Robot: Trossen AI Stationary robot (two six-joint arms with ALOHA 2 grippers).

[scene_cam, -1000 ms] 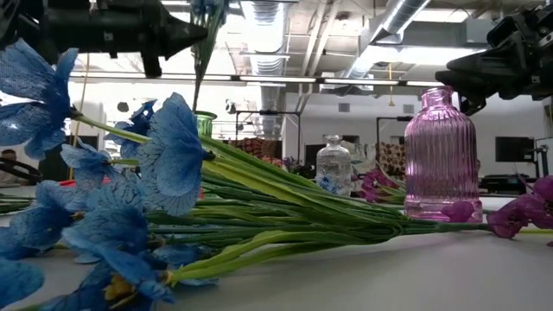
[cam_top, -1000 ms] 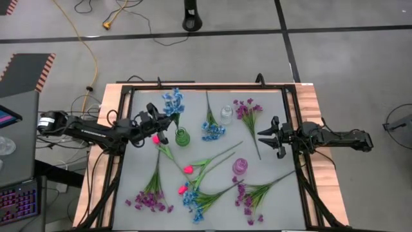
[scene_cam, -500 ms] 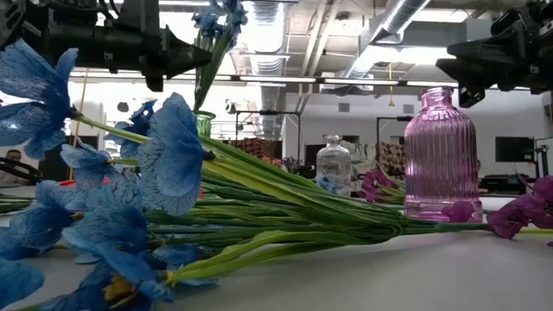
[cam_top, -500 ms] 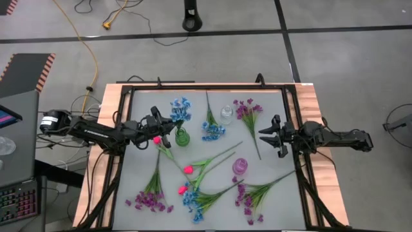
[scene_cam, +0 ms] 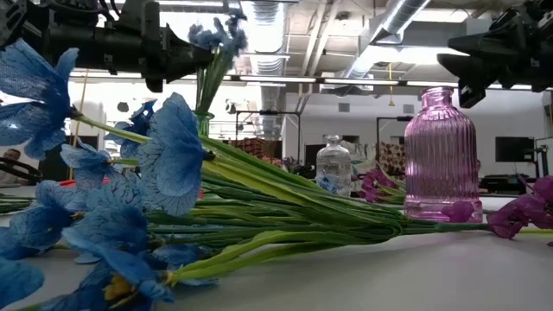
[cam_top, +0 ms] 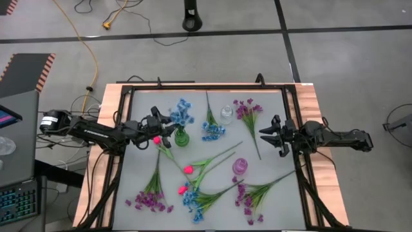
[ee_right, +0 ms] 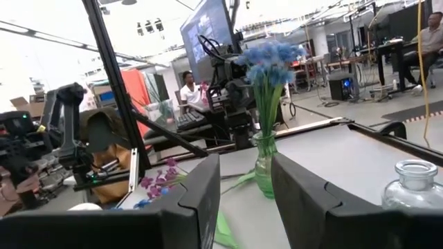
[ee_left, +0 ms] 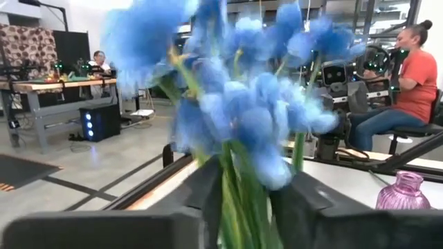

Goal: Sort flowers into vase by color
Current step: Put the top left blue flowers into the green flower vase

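One blue sprig [cam_top: 181, 113] stands in the green vase [cam_top: 182, 137], left gripper [cam_top: 166, 128] opening around its light, floppy stems; right gripper [cam_top: 266, 136] open, empty.

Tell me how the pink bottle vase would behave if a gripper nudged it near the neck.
The pink vase looks like ribbed glass, so probably rigid, smooth and breakable. It stands upright with a narrow neck over a wider body; a nudge near the neck would more likely tip it than slide it. It appears empty, so likely light, and once down its round body could roll toward the purple flowers beside it.
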